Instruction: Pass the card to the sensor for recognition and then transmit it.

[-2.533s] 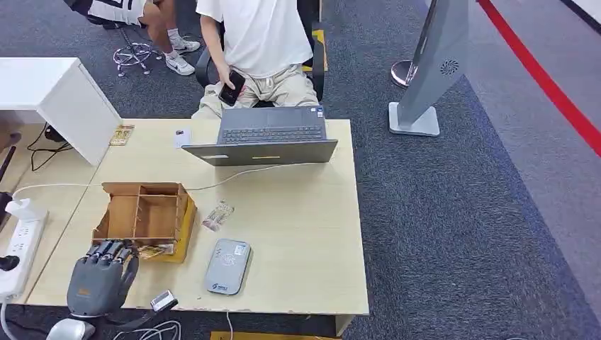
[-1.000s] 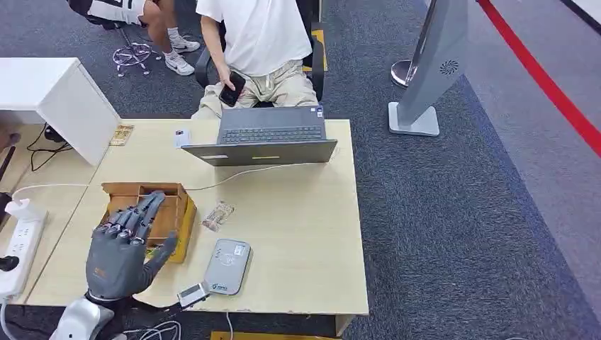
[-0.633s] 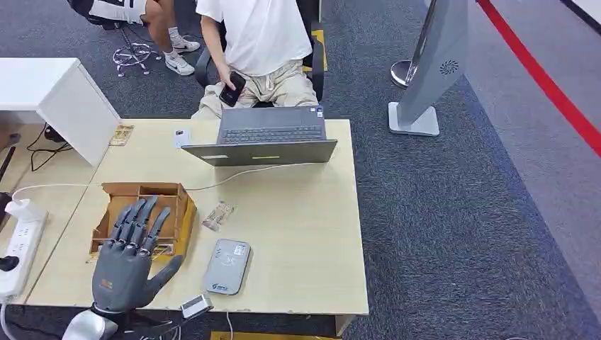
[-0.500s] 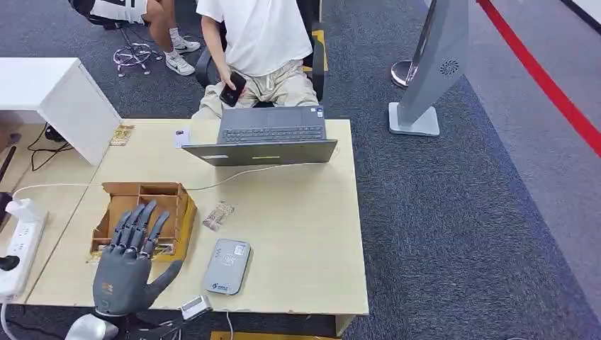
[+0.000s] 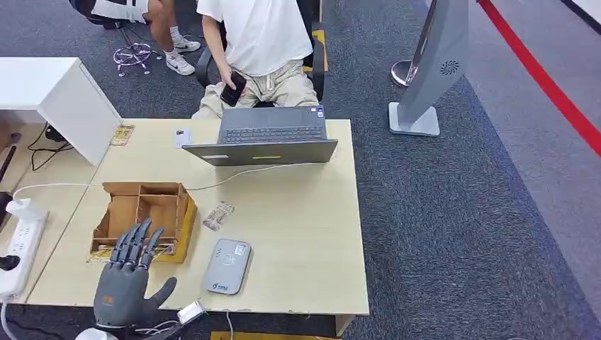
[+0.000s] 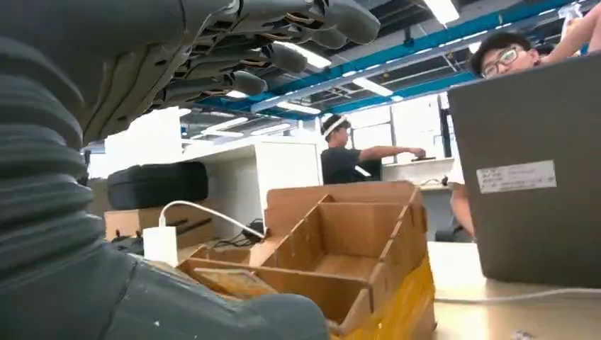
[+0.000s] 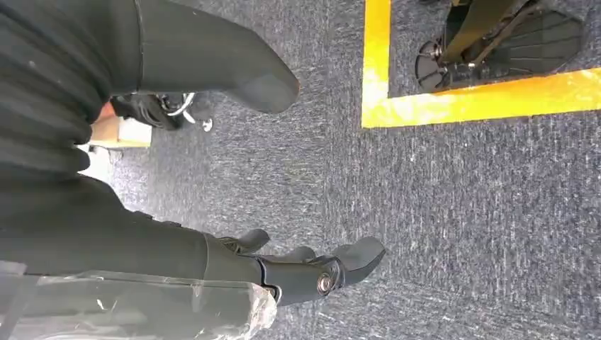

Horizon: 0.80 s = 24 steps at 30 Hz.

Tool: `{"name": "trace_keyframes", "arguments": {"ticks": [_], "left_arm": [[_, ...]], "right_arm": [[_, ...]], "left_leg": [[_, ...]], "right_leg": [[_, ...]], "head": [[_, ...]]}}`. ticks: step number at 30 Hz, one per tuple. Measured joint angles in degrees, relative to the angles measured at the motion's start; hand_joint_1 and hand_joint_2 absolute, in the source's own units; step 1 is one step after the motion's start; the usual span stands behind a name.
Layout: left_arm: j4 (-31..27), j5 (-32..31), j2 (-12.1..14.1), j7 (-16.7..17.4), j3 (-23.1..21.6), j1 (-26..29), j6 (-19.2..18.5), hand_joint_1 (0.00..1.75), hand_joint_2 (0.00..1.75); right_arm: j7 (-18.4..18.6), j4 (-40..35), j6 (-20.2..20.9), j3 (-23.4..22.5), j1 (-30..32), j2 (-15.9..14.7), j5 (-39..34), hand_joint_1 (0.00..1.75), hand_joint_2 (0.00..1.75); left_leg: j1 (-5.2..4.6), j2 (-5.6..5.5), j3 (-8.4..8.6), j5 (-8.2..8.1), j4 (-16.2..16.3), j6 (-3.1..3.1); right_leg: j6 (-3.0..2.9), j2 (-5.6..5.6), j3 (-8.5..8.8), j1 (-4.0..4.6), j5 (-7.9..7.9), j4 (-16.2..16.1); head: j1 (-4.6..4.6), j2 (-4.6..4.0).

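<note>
The robot's left hand (image 5: pixel 127 280) hovers empty with fingers spread at the near edge of the table (image 5: pixel 305 234), just before the cardboard box (image 5: pixel 145 216). A card (image 5: pixel 218 214) lies flat between the box and the grey sensor (image 5: pixel 227 265). The right hand (image 7: pixel 212 262) hangs over carpet, released and holding nothing.

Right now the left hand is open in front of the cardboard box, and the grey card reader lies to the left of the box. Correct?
Not quite. The head view shows the left hand open in front of the cardboard box, but the grey card reader lies to the right of the box, not the left.
</note>
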Motion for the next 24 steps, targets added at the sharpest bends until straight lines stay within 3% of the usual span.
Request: {"name": "trace_keyframes", "arguments": {"ticks": [7,14,24], "left_arm": [[3.0,-3.2,0.1,-1.0,3.0,0.7,3.9,0.0,1.75],[4.4,-3.2,-0.8,-6.9,9.8,1.6,4.2,0.0,1.75],[7.9,-4.8,-4.5,-16.5,21.3,1.1,4.2,0.0,1.75]], "right_arm": [[0.0,0.0,0.0,0.0,0.0,0.0,0.7,0.0,1.75],[-0.1,0.0,0.0,0.0,-0.1,0.0,1.2,0.0,1.75],[-0.1,0.0,0.0,0.2,-0.1,0.0,1.8,0.0,1.75]], "left_leg": [[0.01,0.01,0.01,0.0,0.0,0.0],[0.01,0.0,-0.01,0.0,0.0,0.0],[0.01,0.01,0.02,0.0,0.0,0.0]], "right_leg": [[0.0,0.01,0.0,0.0,0.0,0.0],[0.0,-0.01,0.0,0.01,0.0,0.0],[0.0,0.0,0.0,0.01,0.0,0.0]], "head": [[0.0,0.0],[-0.02,0.0],[0.0,0.0]]}}
